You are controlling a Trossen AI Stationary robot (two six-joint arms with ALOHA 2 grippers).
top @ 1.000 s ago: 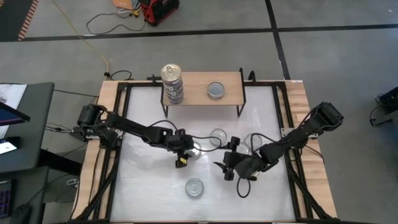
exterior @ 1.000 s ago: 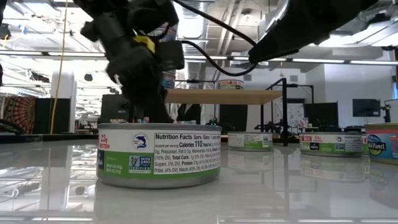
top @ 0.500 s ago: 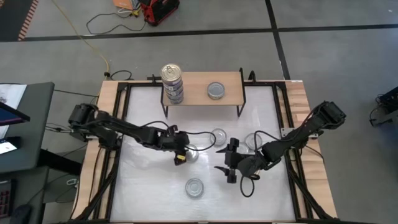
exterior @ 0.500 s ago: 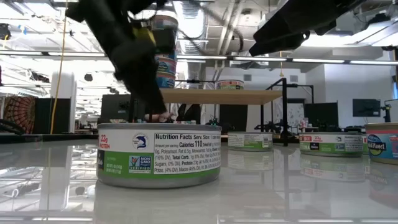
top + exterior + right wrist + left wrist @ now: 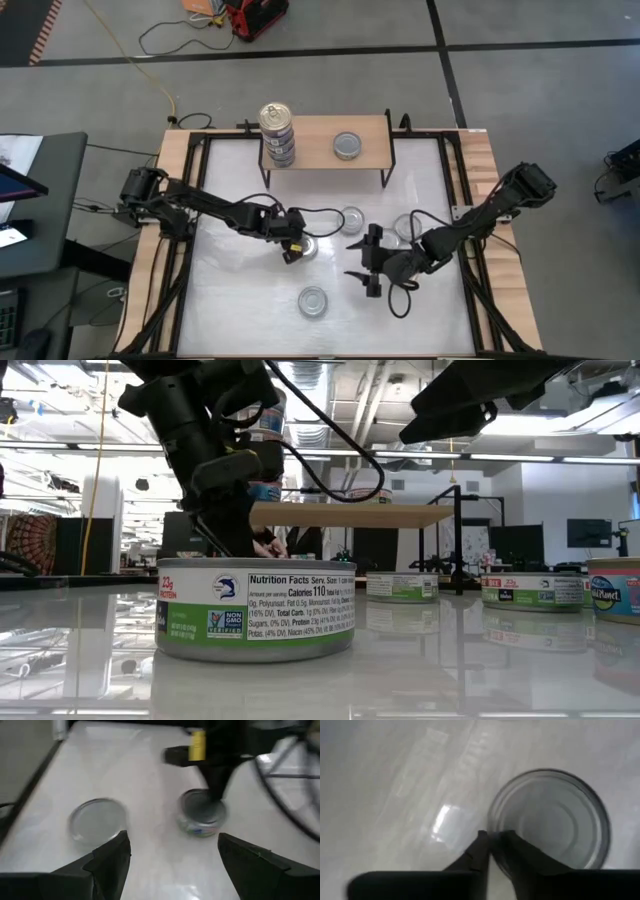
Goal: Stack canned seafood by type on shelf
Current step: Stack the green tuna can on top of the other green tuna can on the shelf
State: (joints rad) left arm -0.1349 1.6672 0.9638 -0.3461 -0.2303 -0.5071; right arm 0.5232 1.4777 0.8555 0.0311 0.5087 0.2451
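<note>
- Can under the left gripper [image 5: 305,247]: a silver-topped tin standing flat on the white tabletop [image 5: 240,290], lid up, its axis vertical.
- Left gripper [image 5: 293,247]: the left wrist view shows both fingers [image 5: 520,854] drawn nearly together and clamped across the rim of this can [image 5: 550,820], one finger just inside the lip and the other outside it. The can body lies ahead of the fingertips, most of the lid uncovered.
- The right wrist view shows the same can [image 5: 201,814] with the left gripper set down on its top from above.
- Right gripper [image 5: 362,262]: jaws spread wide and holding nothing, hovering over bare tabletop. In its own view the two fingers [image 5: 107,857] stand far apart at either side.
- Front can [image 5: 313,300]: upright on the tabletop, near the right gripper's fingers and apart from them; it also shows in the right wrist view [image 5: 97,820] and fills the low view [image 5: 256,608], green label facing the camera.
- Two more cans [image 5: 351,218] and [image 5: 409,229] stand upright beyond the right gripper, on the shelf side, each apart from it.
- Shelf [image 5: 370,133]: at the far edge of the table, well away from both grippers. It carries a stack of cans [image 5: 277,133] with a gold top at one end and a single silver-topped can [image 5: 347,146] beside it, apart from the stack.
</note>
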